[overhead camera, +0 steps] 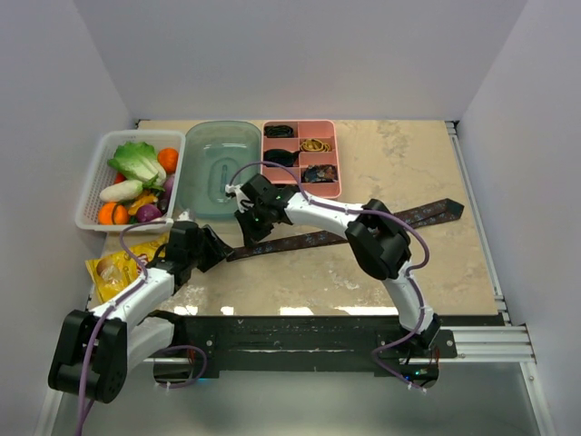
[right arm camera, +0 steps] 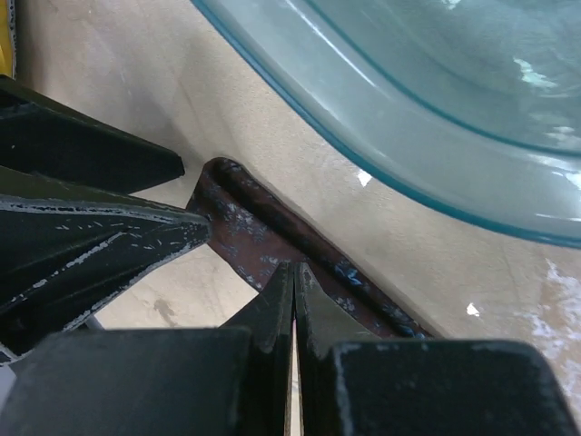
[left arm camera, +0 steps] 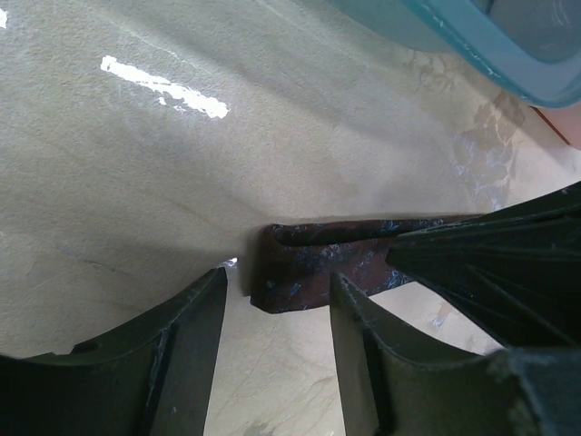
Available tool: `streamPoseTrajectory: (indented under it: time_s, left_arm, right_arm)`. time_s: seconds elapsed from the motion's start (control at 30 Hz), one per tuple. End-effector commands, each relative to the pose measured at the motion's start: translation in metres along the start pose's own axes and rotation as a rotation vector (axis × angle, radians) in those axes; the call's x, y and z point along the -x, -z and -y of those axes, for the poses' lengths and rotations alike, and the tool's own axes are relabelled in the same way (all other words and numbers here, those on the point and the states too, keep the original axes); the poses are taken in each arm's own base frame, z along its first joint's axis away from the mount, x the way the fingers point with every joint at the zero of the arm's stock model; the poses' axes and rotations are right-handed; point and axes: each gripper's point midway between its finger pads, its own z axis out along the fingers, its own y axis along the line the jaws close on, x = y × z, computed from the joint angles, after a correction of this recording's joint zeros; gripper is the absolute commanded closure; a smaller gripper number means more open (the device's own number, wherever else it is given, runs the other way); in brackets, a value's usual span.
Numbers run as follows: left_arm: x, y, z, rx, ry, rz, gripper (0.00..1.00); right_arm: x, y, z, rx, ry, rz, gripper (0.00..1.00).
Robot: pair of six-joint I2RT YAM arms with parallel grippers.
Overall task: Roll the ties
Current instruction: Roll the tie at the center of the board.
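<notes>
- The table [overhead camera: 424, 275] carried the brown-maroon tie [overhead camera: 318, 239], stretched slantwise across its middle.
- Teal tub [overhead camera: 221, 173] sat just behind the tie's folded-over left end.
- Left gripper [left arm camera: 277, 277]: jaws apart, that fold right at its tips, not gripped.
- Right gripper [right arm camera: 295, 268]: jaws closed tight, tips down on the tie.
</notes>
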Motion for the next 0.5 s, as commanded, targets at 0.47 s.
streamPoseTrajectory:
  time_s: [0.47]
  left_arm:
    - [0.017, -0.004, 0.007, -0.014, -0.047, 0.047, 0.49]
  right_arm:
    - [-0.034, -0.026, 0.024, -0.105, 0.018, -0.09, 1.0]
